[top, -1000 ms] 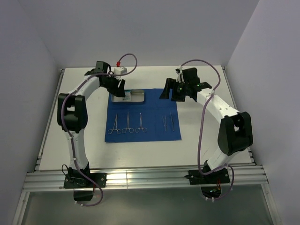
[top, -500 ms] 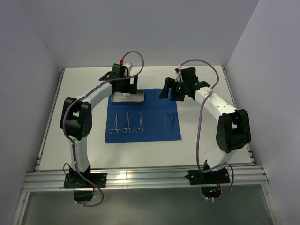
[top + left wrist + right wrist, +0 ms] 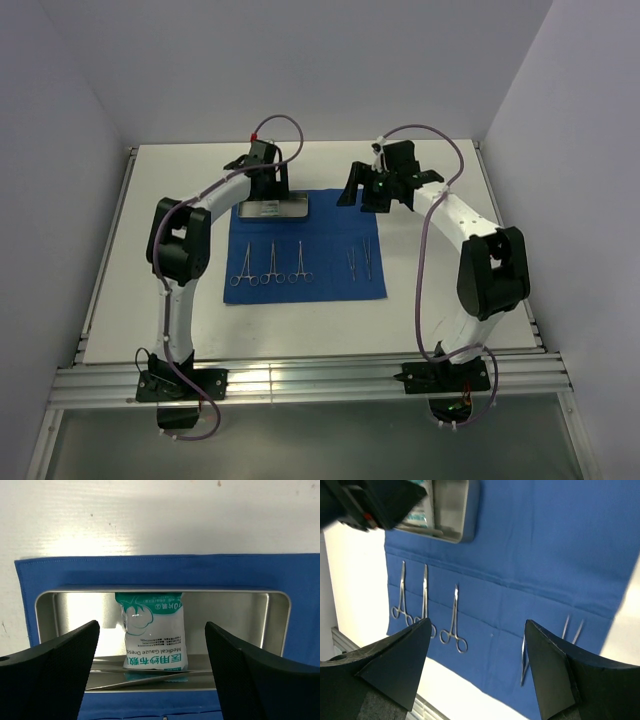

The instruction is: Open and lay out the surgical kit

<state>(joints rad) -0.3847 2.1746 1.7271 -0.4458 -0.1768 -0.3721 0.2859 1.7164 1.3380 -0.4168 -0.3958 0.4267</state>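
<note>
The surgical kit's blue cloth (image 3: 330,235) lies spread flat mid-table. Its steel tray (image 3: 290,211) sits on the cloth's far left corner, and a white-green packet (image 3: 152,630) lies inside it. A slim steel piece (image 3: 145,678) rests along the tray's near side. Three ring-handled clamps (image 3: 270,263) lie in a row on the cloth. Tweezers (image 3: 360,261) lie to their right. My left gripper (image 3: 271,183) hovers over the tray's far edge, open (image 3: 151,630), holding nothing. My right gripper (image 3: 362,192) hangs open (image 3: 477,625) above the cloth's far right corner.
White walls close in the table (image 3: 430,300) at the back and both sides. A metal rail (image 3: 300,380) runs along the near edge by the arm bases. In the right wrist view the tray (image 3: 452,510), clamps (image 3: 454,622) and tweezers (image 3: 570,627) show below.
My left arm swung right from the tray's left end to above its far edge, and its jaws spread wide. The right gripper shifted slightly left and stayed open.
</note>
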